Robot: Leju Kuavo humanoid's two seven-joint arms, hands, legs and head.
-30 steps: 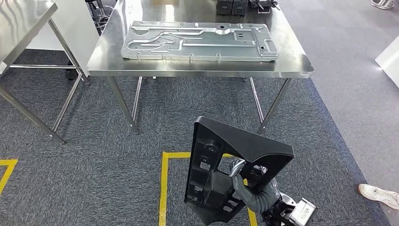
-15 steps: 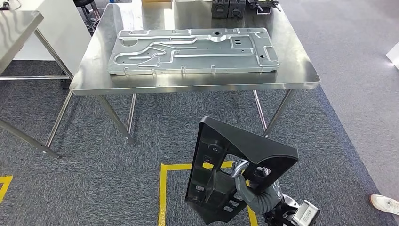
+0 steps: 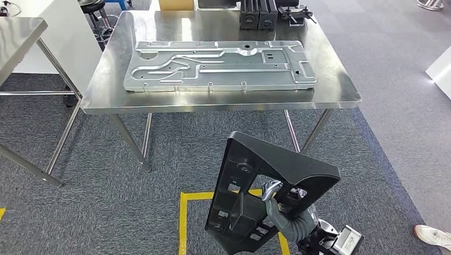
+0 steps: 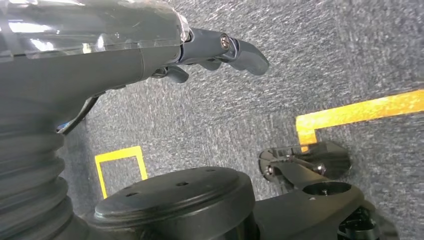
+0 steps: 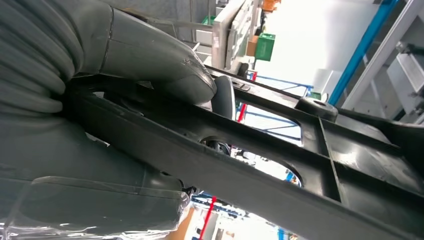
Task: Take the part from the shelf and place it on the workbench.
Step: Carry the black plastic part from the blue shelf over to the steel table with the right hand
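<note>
A large black plastic part (image 3: 250, 196) with cut-outs and ribs stands nearly upright, low in the head view, in front of my body. My right hand (image 3: 282, 215) grips it through an opening, fingers hooked over a crossbar. In the right wrist view the thumb (image 5: 160, 60) presses on a black rib of the part (image 5: 280, 180). My left hand (image 4: 150, 55) hangs over the carpet with fingers extended and nothing in it. The steel workbench (image 3: 340, 90) stands ahead, beyond a strip of carpet.
A big stamped metal panel (image 3: 218, 64) lies on the workbench top. Dark blocks (image 3: 258, 13) and a small fixture (image 3: 297, 11) sit at its far edge. Another steel table (image 3: 21, 37) stands left. Yellow floor tape (image 3: 183, 223) lies below. A person's shoe (image 3: 432, 235) is at right.
The camera has advanced and shifted, so the workbench sits lower and nearer in the picture. The black part stays in my right hand, held the same way.
</note>
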